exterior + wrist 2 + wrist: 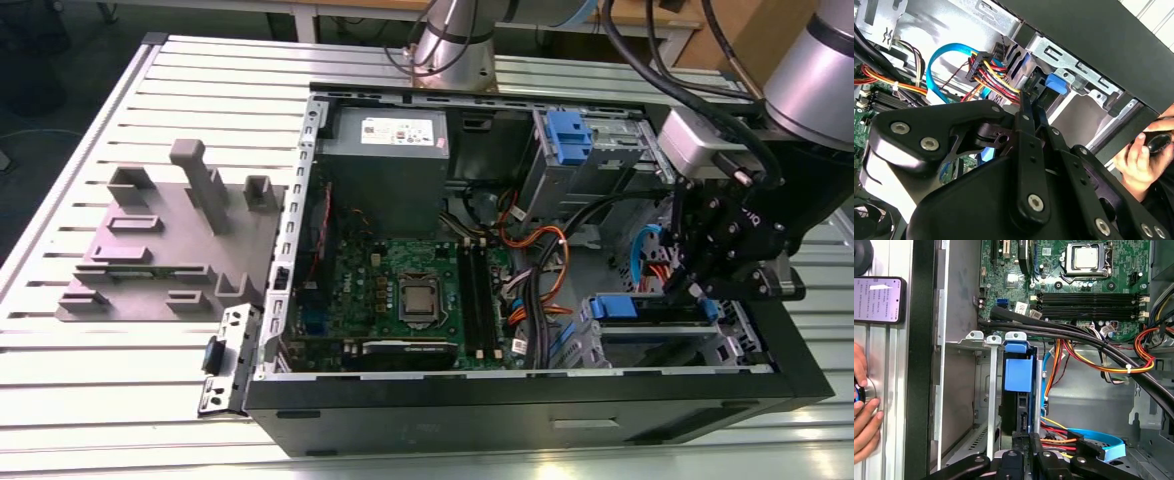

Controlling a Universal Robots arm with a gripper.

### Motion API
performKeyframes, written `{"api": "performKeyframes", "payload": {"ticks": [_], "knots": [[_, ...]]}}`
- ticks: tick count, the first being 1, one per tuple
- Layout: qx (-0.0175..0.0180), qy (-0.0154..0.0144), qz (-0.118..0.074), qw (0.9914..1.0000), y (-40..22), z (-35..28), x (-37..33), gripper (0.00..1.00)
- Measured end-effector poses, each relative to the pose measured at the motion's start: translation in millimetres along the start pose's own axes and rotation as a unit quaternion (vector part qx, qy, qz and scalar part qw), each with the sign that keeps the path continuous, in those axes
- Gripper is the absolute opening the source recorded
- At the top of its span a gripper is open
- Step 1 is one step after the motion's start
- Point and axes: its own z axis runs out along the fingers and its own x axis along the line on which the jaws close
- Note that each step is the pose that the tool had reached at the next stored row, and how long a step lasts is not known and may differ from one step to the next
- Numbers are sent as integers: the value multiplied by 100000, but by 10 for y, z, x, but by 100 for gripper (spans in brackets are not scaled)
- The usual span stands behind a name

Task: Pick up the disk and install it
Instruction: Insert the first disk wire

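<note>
Ribbed aluminium slats make up the worktable point(80, 390) that we see in the exterior view, with an open computer case point(534, 400) lying on it and a grey moulded fixture point(160, 240) toward the exterior view's left. Inside the case we make out the green motherboard point(400, 290) and the grey power supply point(390, 150); the black gripper point(701, 285) hangs over the drive cage at the exterior view's right, just above the disk point(627, 308), whose blue frame shows in the bay. Moving to the second wrist view, we find the gripper's fingers point(1026, 120) drawn close together next to the blue edge of the disk point(1054, 84) beside a bundle of red and yellow wires point(991, 72), while a person's hand point(1139, 162) rests outside the case. Turning to the first wrist view, we see the disk point(1018, 375) standing on edge in the metal cage, the gripper point(1026, 440) pinching its near end, and a phone point(879, 299) lying on the table.
</note>
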Motion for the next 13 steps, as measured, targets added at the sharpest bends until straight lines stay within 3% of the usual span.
{"api": "performKeyframes", "payload": {"ticks": [4, 5, 9, 13], "knots": [[-3, -144, -1, 100000, 0, -12, 2, 18], [-14, -190, -3, 100000, 0, -38, 5, 24], [-58, -423, -9, 99999, 1, -155, 19, 24], [-71, -494, -12, 99999, 0, -163, 20, 23]]}}
